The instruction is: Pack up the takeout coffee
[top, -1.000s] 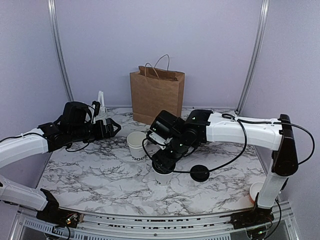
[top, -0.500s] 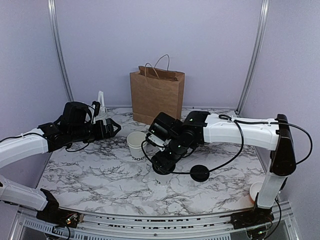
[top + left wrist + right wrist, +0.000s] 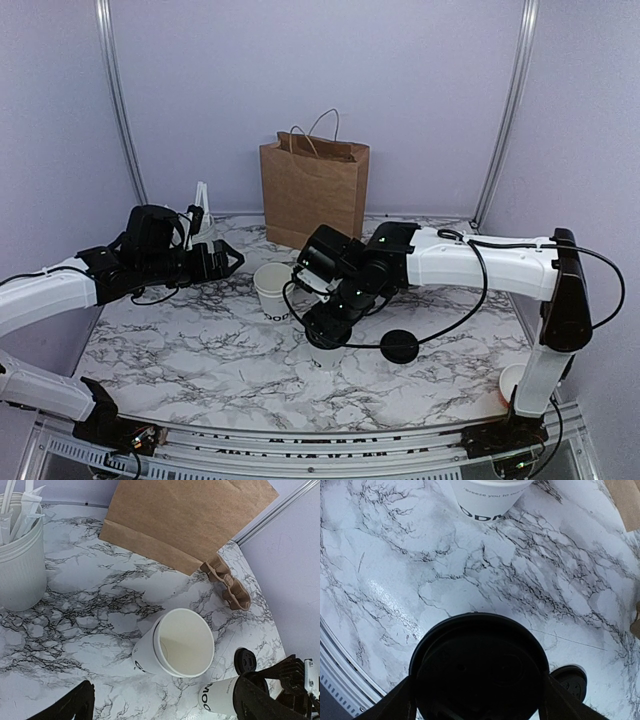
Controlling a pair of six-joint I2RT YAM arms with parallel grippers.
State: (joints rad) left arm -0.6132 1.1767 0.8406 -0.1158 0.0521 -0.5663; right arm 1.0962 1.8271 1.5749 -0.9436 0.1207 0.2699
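Note:
The takeout coffee [image 3: 327, 356], a white cup with black lettering [image 3: 220, 698] and a black lid [image 3: 480, 665], stands upright at the table's middle front. My right gripper [image 3: 325, 328] reaches down over it. In the right wrist view its two fingers [image 3: 387, 705] press against opposite sides of the lid, which fills the gap of the gripper [image 3: 477, 700]. My left gripper [image 3: 225, 258] hovers open and empty at the left. In the left wrist view it [image 3: 165, 707] points toward a lidless white cup [image 3: 175, 645]. The brown paper bag [image 3: 313, 195] stands open at the back.
The lidless cup [image 3: 271, 290] stands just left of the coffee. A loose black lid [image 3: 399, 345] lies to its right. A white holder with sticks [image 3: 203, 215] is at the back left. Brown cardboard [image 3: 227, 582] lies beside the bag. Another cup [image 3: 513, 380] stands by the right arm's base.
The right gripper has sunk a little lower over the lidded cup, hiding more of it. The left arm has barely moved.

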